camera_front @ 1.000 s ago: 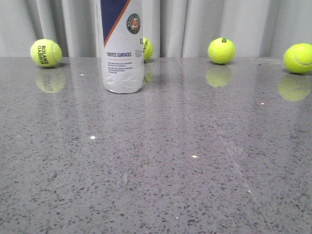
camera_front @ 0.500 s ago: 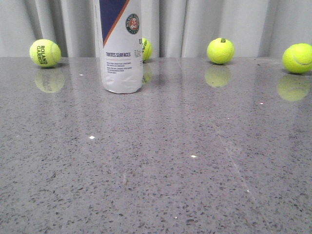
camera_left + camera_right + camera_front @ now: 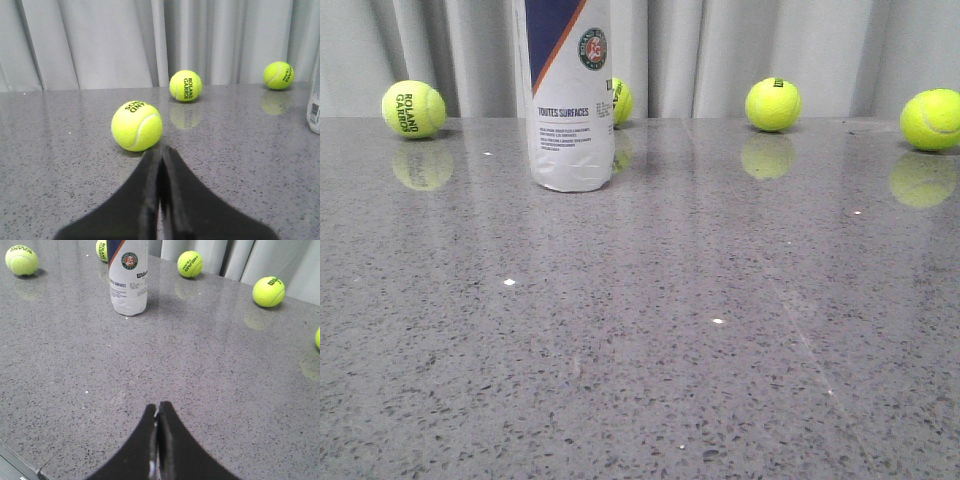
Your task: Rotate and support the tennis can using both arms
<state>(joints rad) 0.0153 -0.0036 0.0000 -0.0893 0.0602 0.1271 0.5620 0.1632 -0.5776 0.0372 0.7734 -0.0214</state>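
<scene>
The tennis can (image 3: 570, 95) stands upright on the grey table at the back left in the front view, its top cut off by the frame. It also shows in the right wrist view (image 3: 128, 277), far ahead of my right gripper (image 3: 157, 406), which is shut and empty above bare table. A sliver of the can's edge (image 3: 314, 107) shows in the left wrist view. My left gripper (image 3: 161, 149) is shut and empty, just short of a tennis ball (image 3: 136, 125). Neither arm shows in the front view.
Tennis balls lie along the back of the table: one at the far left (image 3: 413, 108), one behind the can (image 3: 621, 100), one right of centre (image 3: 773, 104), one at the far right (image 3: 931, 119). Grey curtains hang behind. The table's near edge (image 3: 30, 467) shows by the right gripper.
</scene>
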